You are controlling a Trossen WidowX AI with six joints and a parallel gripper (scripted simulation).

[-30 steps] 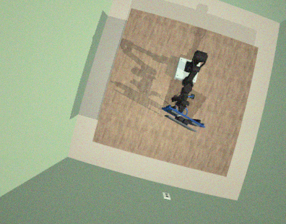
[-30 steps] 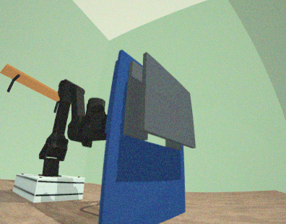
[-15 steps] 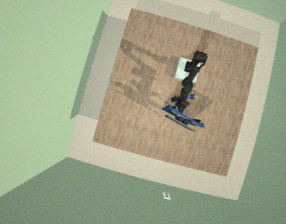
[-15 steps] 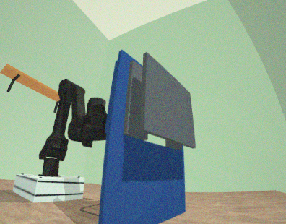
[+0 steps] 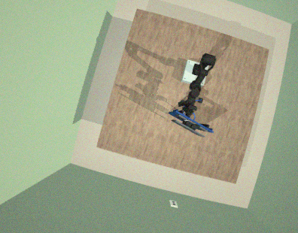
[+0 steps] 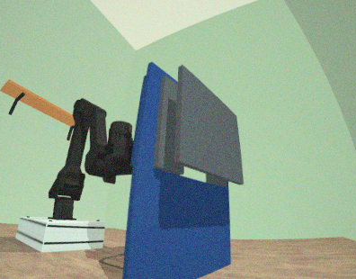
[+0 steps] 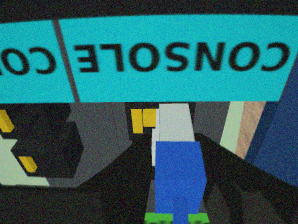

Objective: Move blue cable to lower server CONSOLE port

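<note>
Our gripper [image 5: 188, 112] [image 7: 172, 140] was clamped on the blue plug [image 7: 180, 172]; from the top we saw it beside the blue panel [image 5: 208, 129] [image 6: 143, 202]. The exterior view hid the fingertips. At the wrist, the plug's head overlapped a CONSOLE port [image 7: 145, 131] with gold contacts [image 7: 149, 118] inside (which server, we couldn't tell); we judged straight, square travel essential.

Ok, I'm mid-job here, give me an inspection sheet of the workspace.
Surface: wood-grain floor.
Job's things: blue plug with a pale front, below an upside-down CONSOLE label; whether it is seated, cannot tell.
Clutter: nothing seen.
Fingers: shut on the plug.
Cables: short blue stretch behind the plug.
Surroundings: green walls; blue upright panel with grey plates; white box under the arm.
</note>
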